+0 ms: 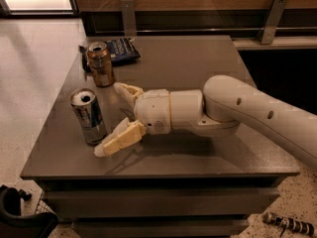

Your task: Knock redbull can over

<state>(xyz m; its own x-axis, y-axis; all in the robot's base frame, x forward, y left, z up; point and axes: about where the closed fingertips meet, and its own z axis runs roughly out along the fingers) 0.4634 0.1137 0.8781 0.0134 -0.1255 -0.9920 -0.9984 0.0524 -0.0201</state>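
Observation:
The redbull can [89,116], tall, slim, blue and silver with an opened silver top, stands upright near the left front of the grey table [198,68]. My gripper [110,119] reaches in low from the right with its cream fingers spread wide apart and nothing between them. The near fingertip [101,150] lies right beside the can's base, touching it or nearly so. The far fingertip [119,88] is behind and to the right of the can.
A shorter gold-brown can [100,64] stands upright behind the redbull can at the table's back left. A dark blue snack bag [120,50] lies behind it. The table's left and front edges are close to the can.

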